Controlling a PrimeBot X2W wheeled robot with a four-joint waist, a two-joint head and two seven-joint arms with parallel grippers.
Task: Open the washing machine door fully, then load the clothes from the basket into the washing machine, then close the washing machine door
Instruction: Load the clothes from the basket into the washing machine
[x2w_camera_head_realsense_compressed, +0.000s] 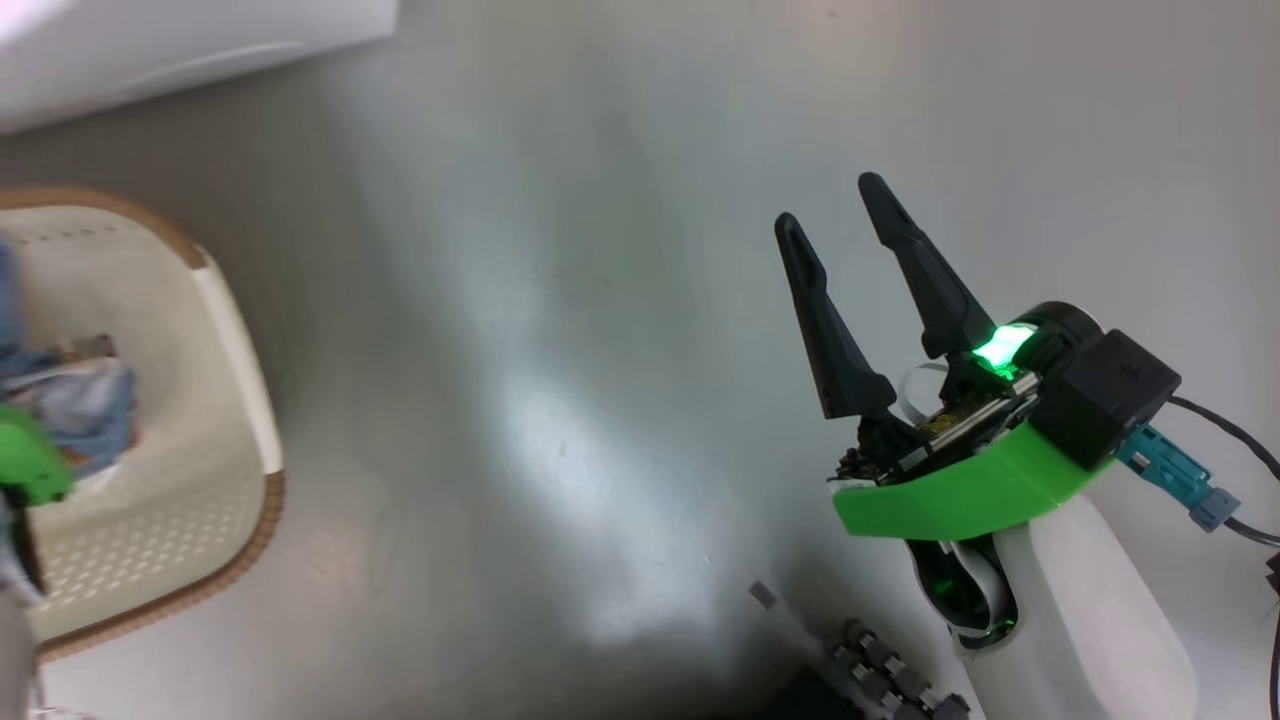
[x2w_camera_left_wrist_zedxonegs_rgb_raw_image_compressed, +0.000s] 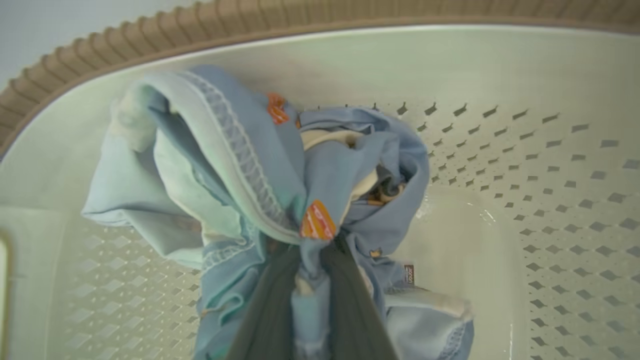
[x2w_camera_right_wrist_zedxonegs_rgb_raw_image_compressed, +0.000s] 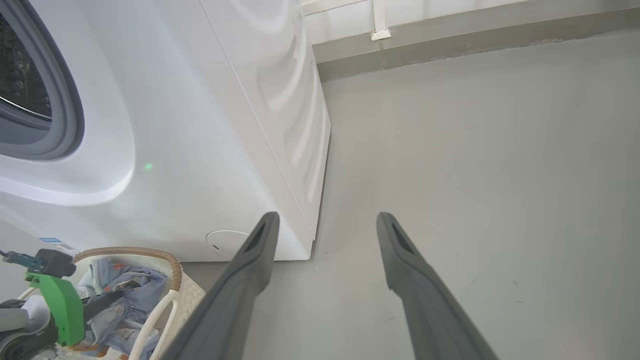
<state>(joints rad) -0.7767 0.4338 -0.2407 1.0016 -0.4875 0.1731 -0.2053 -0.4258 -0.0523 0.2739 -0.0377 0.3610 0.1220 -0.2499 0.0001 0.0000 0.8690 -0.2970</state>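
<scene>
Left gripper (x2w_camera_left_wrist_zedxonegs_rgb_raw_image_compressed: 310, 247): you are seeing its two dark fingers pressing nearly together on a bunched fold of the clothes (x2w_camera_left_wrist_zedxonegs_rgb_raw_image_compressed: 240, 165), with the fingertips lying buried in the fabric. In the head view the left edge is cutting it off, leaving just its green bracket showing. Clothes: light blue with small orange prints and pale lining, sitting in a crumpled heap inside the basket (x2w_camera_left_wrist_zedxonegs_rgb_raw_image_compressed: 500, 65); you cannot tell whether the heap is touching the perforated bottom. Basket: cream, with a brown woven-look rim, standing on the grey floor (x2w_camera_head_realsense_compressed: 560, 300) just in front of the washing machine (x2w_camera_right_wrist_zedxonegs_rgb_raw_image_compressed: 210, 125); every view is cropping part of it. Right gripper (x2w_camera_head_realsense_compressed: 828, 205): fingers are standing spread wide, holding nothing, hovering over bare floor well apart from the basket. Washing machine: white, its front showing a blue-grey gasket (x2w_camera_right_wrist_zedxonegs_rgb_raw_image_compressed: 70, 100) around an opening that the picture's edge is cutting off; the dark drum (x2w_camera_right_wrist_zedxonegs_rgb_raw_image_compressed: 20, 75) behind it is hard to make out. A small blue label sticker (x2w_camera_right_wrist_zedxonegs_rgb_raw_image_compressed: 52, 242) is peeking out low on the front, partly covered by the left wrist's fittings, its print too small to read.
</scene>
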